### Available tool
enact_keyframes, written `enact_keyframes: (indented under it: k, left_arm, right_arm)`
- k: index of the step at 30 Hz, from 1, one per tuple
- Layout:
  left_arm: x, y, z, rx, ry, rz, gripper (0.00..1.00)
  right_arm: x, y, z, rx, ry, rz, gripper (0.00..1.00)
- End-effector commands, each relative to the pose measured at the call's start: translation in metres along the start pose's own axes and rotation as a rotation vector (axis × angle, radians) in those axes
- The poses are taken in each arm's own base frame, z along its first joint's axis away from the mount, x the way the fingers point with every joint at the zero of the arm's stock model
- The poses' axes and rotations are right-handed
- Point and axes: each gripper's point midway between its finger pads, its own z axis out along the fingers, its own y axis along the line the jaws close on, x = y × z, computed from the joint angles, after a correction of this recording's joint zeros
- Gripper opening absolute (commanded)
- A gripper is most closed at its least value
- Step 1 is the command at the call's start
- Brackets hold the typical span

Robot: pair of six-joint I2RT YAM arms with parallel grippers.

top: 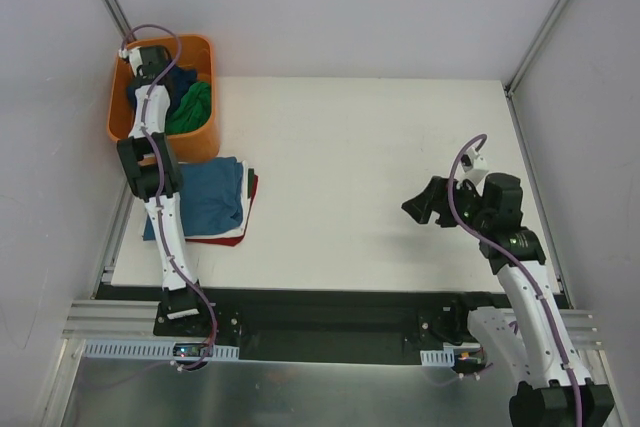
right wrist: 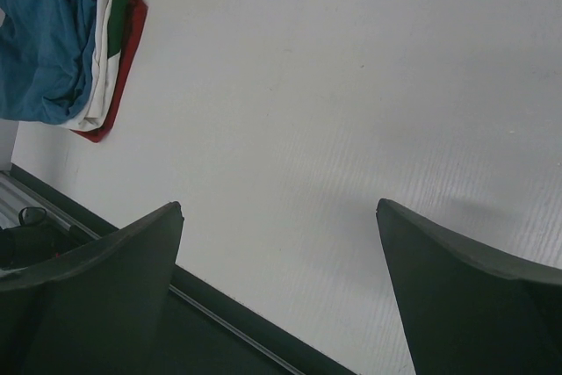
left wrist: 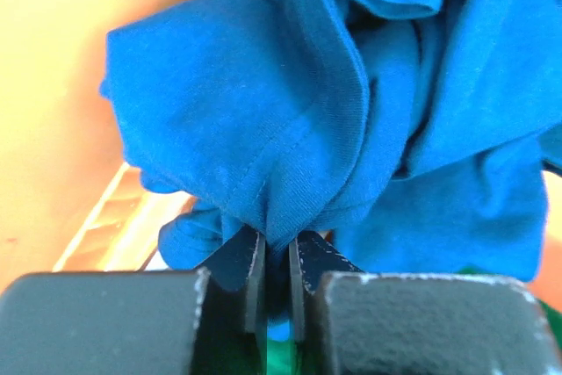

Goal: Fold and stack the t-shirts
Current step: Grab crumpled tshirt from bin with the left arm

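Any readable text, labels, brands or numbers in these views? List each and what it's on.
None readable. The blue t-shirt pinched in the left end effector is plain cloth; the folded stack, orange basket and table show no legible marks.

Blue t-shirt, orange basket

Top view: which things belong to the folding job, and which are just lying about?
Job: blue t-shirt pinched in the shut left gripper; green t-shirt in the orange basket; folded stack beside it.
Just there: orange basket; table; right gripper, open and holding nothing.
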Motion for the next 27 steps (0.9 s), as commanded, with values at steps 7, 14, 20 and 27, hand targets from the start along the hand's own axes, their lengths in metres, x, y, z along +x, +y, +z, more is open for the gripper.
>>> enact_keyframes:
  k: [7, 14, 20, 27]
  left_arm:
    - [-0.107, -0.032, -0.117, 0.263, -0.182, -0.241, 0.0]
    - [-0.078, -0.041, -0.142, 0.329, -0.132, -0.228, 0.0]
    - [-0.084, -0.063, -0.188, 0.341, -0.229, -0.115, 0.0]
    - [-0.115, -0.064, -0.272, 0.377, -0.386, -0.112, 0.0]
  right_arm:
    - [-0.006, 0.024, 0.002, -0.12, -0.019, -0.072, 0.96]
    - [-0.009, 0.036, -0.009, -0.164, -0.088, -0.126, 0.96]
    - [-0.01, 0.043, -0.012, -0.195, -0.101, -0.144, 0.96]
    - [-0.01, 0.043, -0.012, -0.187, -0.111, -0.14, 0.96]
